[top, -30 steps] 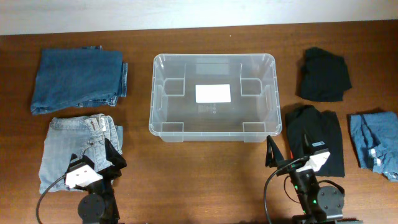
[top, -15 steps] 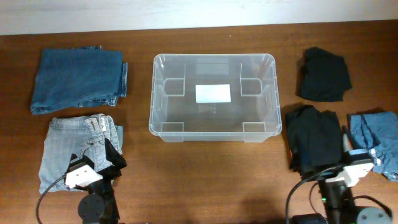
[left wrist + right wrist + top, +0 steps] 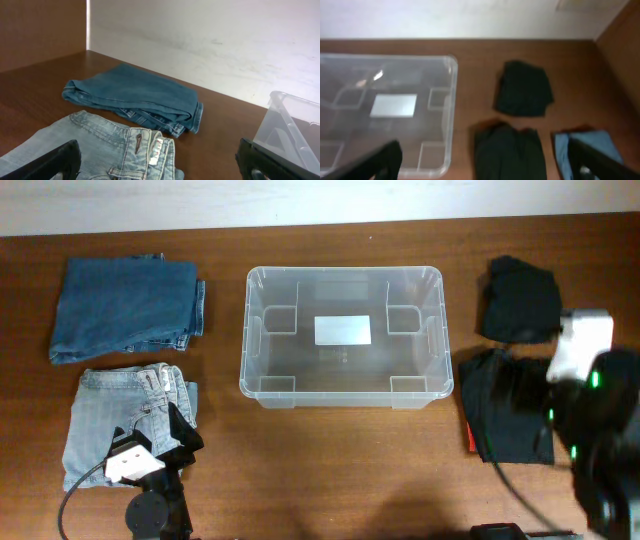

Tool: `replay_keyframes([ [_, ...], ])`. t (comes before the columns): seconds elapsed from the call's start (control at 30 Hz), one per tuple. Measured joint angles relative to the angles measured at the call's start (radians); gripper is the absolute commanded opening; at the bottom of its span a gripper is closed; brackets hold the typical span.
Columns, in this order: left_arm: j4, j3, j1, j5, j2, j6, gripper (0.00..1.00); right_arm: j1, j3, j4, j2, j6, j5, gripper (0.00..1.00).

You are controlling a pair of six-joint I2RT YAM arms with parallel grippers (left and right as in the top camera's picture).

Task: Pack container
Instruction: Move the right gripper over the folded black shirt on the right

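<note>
Now, lower empty, wide-open right claw [image 3: 482, 150] onto folded black cloth garment [image 3: 510, 150] beside large clear rectangular plastic container [image 3: 343, 335] at centre of brown wooden table [image 3: 340, 470]; pinch all layers. Leave agape, empty left claw [image 3: 157, 145] parked.

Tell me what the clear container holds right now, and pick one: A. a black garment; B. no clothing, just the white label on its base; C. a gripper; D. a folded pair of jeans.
B: the container shows only the white label on its base, while the dark jeans, the light jeans and the small black garment lie outside it on the table.
</note>
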Motion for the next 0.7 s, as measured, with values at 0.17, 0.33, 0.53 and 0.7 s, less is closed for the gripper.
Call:
replay_keyframes([
  [0.17, 0.0, 0.0, 0.0, 0.0, 0.0, 0.0, 0.99, -0.206, 0.087, -0.07, 0.176, -0.048, -0.215, 0.98],
  [0.33, 0.0, 0.0, 0.0, 0.0, 0.0, 0.0, 0.99, -0.401, 0.09, -0.142, 0.342, -0.053, -0.375, 0.98],
  [0.53, 0.0, 0.0, 0.0, 0.0, 0.0, 0.0, 1.0, -0.538, 0.09, -0.158, 0.497, -0.053, -0.41, 0.98],
  [0.7, 0.0, 0.0, 0.0, 0.0, 0.0, 0.0, 0.99, -0.627, 0.092, -0.157, 0.708, -0.048, -0.42, 0.98],
])
